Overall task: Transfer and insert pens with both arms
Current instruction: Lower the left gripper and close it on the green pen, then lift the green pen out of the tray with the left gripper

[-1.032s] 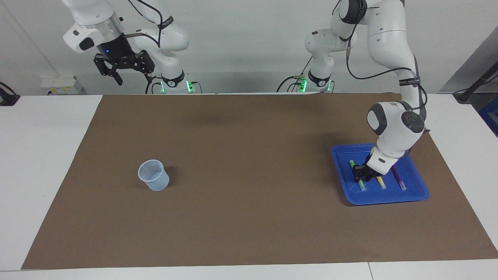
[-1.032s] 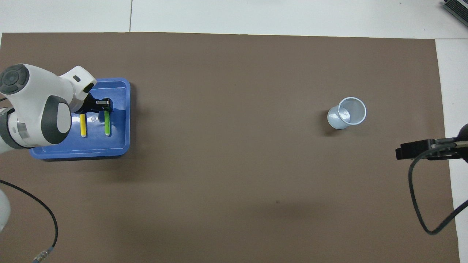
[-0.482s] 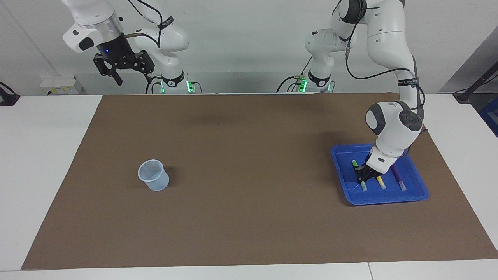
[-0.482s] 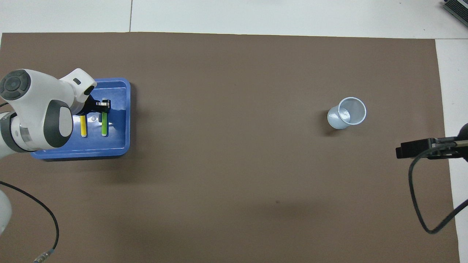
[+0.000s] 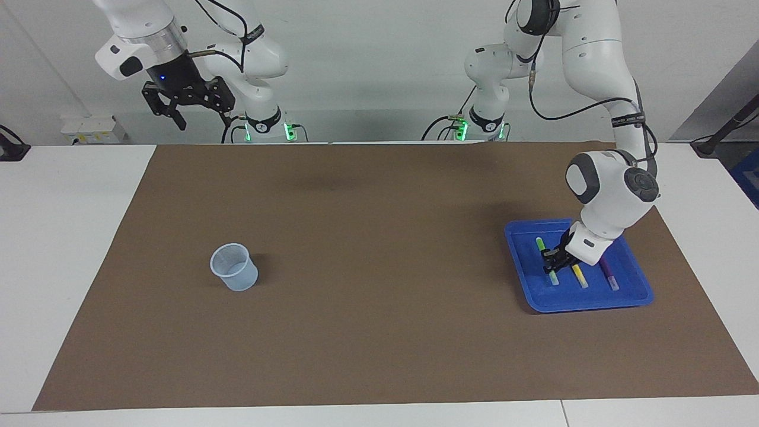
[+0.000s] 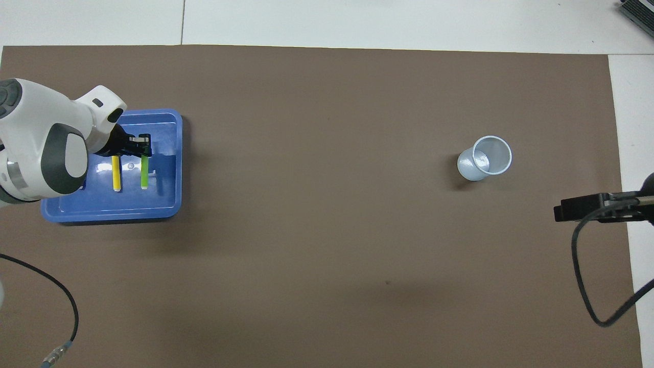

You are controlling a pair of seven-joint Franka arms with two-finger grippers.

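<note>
Down at the lower right of the facing view, the left gripper (image 5: 552,261) is set low in the blue tray (image 5: 628,298), and its fingers look closed on the green pen (image 5: 547,261). That pen's long side runs from the robots' end toward the front edge, with the yellow pen (image 5: 579,276) and purple pen (image 5: 609,274) lying flat beside it, all thin smooth sticks with pale caps. The right gripper (image 5: 178,102) waits high at the upper left with fingers apart, and the see-through plastic cup (image 5: 233,267) stands well apart from the tray.
</note>
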